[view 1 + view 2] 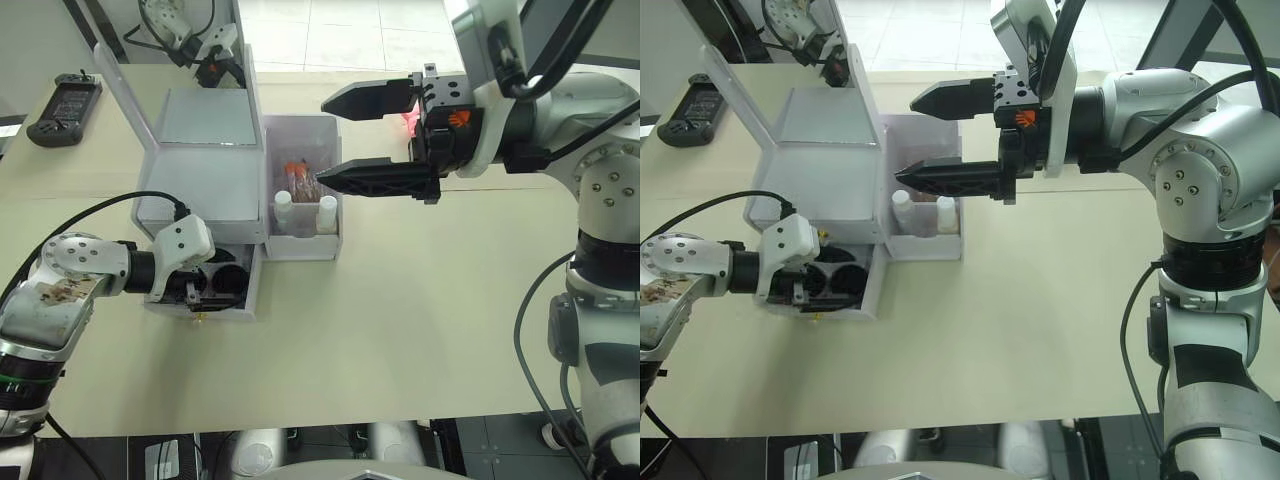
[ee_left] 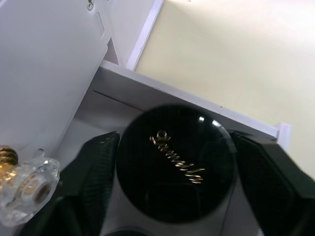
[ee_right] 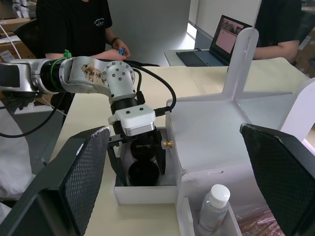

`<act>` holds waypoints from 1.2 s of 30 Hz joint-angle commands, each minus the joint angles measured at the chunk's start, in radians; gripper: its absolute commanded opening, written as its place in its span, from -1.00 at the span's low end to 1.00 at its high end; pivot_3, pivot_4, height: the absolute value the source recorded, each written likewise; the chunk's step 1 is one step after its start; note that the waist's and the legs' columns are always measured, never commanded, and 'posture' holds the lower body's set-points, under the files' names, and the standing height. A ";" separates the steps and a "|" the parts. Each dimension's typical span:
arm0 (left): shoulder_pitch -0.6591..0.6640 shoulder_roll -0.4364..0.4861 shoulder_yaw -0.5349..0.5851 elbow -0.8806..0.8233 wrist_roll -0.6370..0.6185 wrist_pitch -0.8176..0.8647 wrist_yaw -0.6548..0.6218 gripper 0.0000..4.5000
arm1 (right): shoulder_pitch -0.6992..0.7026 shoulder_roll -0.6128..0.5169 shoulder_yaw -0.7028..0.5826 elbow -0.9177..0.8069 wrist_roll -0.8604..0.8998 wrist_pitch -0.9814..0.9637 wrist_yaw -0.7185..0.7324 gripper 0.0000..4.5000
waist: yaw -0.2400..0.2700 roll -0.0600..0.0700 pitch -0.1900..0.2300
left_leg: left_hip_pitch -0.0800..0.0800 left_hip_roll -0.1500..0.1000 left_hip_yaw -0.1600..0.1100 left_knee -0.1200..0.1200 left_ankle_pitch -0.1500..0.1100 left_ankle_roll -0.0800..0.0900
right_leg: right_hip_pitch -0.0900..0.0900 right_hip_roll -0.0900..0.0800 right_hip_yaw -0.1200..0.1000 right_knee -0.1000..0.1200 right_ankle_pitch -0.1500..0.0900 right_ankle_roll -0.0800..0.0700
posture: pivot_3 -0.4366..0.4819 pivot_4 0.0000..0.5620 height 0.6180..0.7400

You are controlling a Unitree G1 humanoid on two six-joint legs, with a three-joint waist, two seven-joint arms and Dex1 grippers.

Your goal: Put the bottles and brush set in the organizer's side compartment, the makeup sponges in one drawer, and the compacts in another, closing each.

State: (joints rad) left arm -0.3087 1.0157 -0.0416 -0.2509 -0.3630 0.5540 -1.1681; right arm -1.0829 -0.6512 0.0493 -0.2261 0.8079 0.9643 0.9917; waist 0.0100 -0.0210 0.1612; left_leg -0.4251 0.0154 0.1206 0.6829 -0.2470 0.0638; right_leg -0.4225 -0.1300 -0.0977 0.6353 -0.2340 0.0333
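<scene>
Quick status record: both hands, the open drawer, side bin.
left hand: in open drawer, fingers either side of a compact, contact unclear
right hand: open, empty, raised over side bin
drawer: pulled out, two black-lidded compacts inside
side bin: two bottles, brush set
lid: up

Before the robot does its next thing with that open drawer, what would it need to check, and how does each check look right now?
1. Left hand around the round black-lidded compact: ok, fingers flank it.
2. Compact fully let go: cannot tell.
3. Second black-lidded compact in the pulled-out white drawer: ok.
4. Drawer shut: not ok, open.
5. Two white-capped bottles and clear packet of brown-handled brushes in the translucent white side compartment: ok.
6. Right hand out of the way: ok, open, empty, held above the side compartment.
</scene>
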 commanded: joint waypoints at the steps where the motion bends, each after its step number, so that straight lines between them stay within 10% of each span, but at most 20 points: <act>1: -0.008 0.052 0.068 -0.058 -0.067 0.089 -0.024 0.99 | -0.008 -0.010 -0.035 -0.022 0.006 -0.018 0.003 1.00 | 0.000 0.000 0.000 | 0.000 0.000 0.000 0.000 0.000 0.000 | 0.000 0.000 0.000 0.000 0.000 0.000 | -0.05 -0.47 1.00; 12: 0.196 0.128 0.404 -0.203 -0.167 0.183 -0.018 0.99 | 0.007 -0.067 -0.027 -0.021 -0.020 -0.049 0.067 1.00 | -0.006 0.000 0.000 | 0.000 0.000 -0.001 0.001 0.000 0.000 | -0.001 0.000 0.000 0.003 0.000 0.000 | -0.05 -0.47 1.00; 20: 0.615 -0.086 0.823 -0.364 -0.284 0.187 -0.072 0.99 | 0.009 -0.163 -0.006 0.063 -0.095 -0.191 0.267 1.00 | -0.024 0.000 0.000 | 0.001 0.001 -0.001 0.000 0.000 0.000 | 0.000 0.000 0.001 -0.004 0.000 0.000 | -0.05 -0.47 1.00; 26: 0.801 -0.254 0.965 -0.389 -0.392 0.170 -0.037 0.33 | -0.001 -0.140 0.017 0.112 -0.136 -0.235 0.307 1.00 | -0.020 0.000 0.000 | 0.002 0.001 -0.001 -0.001 0.000 0.000 | 0.001 -0.001 0.001 -0.005 -0.001 -0.001 | -0.05 -0.47 1.00; 36: 0.875 -0.509 0.727 -0.235 -0.170 -0.113 0.156 -0.99 | -0.048 -0.108 0.043 0.172 -0.193 -0.277 0.355 1.00 | -0.011 0.000 0.000 | 0.002 0.001 -0.001 0.000 -0.002 0.002 | 0.001 -0.003 0.001 -0.005 0.000 -0.001 | -0.05 -0.47 1.00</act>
State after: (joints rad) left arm 0.5719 0.5236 0.7098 -0.4884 -0.5533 0.4968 -1.0473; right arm -1.1013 -0.7569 0.1084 -0.0492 0.6212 0.7073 1.3406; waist -0.0014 -0.0215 0.1609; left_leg -0.4231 0.0163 0.1193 0.6825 -0.2492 0.0664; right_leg -0.4212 -0.1329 -0.0970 0.6301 -0.2343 0.0323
